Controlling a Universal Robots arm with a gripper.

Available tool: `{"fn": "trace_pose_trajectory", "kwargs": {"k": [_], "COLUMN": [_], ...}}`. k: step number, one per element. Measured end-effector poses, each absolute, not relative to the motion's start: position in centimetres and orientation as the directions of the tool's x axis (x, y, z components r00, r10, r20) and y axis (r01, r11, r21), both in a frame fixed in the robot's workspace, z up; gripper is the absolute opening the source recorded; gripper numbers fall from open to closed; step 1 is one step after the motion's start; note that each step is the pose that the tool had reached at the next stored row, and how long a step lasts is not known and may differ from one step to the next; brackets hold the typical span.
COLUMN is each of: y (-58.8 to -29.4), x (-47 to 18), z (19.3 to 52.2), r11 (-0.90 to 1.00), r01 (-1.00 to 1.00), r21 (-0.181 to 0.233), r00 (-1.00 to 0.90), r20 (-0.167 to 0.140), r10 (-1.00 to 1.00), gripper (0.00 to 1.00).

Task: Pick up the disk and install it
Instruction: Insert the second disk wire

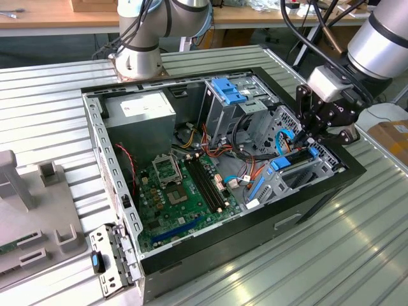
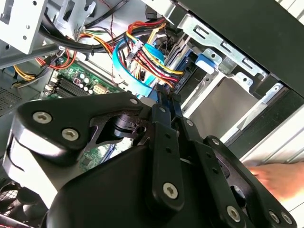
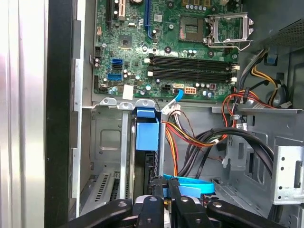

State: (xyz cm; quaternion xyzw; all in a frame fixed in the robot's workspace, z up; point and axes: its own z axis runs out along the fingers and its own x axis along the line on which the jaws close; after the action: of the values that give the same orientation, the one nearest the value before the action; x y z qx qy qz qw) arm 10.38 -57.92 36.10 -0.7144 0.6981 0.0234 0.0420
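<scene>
We see the open computer case (image 1: 102, 137) lying on the ribbed metal table (image 1: 357, 255), its green motherboard (image 1: 185, 197) exposed. The gripper (image 1: 312, 137) reaches down into the case at the exterior view's right, among the cables (red, orange and blue ones) beside the grey drive cage (image 1: 223, 105) with its blue plastic top. Just below it sits the disk (image 1: 287, 167), showing blue rail tabs, within the bay.

arms (image 1: 159, 25): 2 | gripper (image 1: 317, 132): 1 | open case (image 1: 115, 191): 1 | motherboard (image 3: 161, 42): 1 | memory slots (image 3: 190, 67): 2 | CPU socket (image 3: 230, 28): 1 | power supply (image 1: 137, 121): 1 | loose bracket (image 1: 108, 261): 1
</scene>
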Motion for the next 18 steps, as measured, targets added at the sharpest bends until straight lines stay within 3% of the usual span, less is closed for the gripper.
{"fn": "trace_pose_trajectory", "kwargs": {"k": [18], "y": [-58.53], "x": [9.78], "z": [35.89], "r11": [-0.055], "r01": [-0.998], "r21": [-0.043], "r00": [0.058], "r20": [-0.092], "r10": [-0.994], "gripper": [0.16]}}
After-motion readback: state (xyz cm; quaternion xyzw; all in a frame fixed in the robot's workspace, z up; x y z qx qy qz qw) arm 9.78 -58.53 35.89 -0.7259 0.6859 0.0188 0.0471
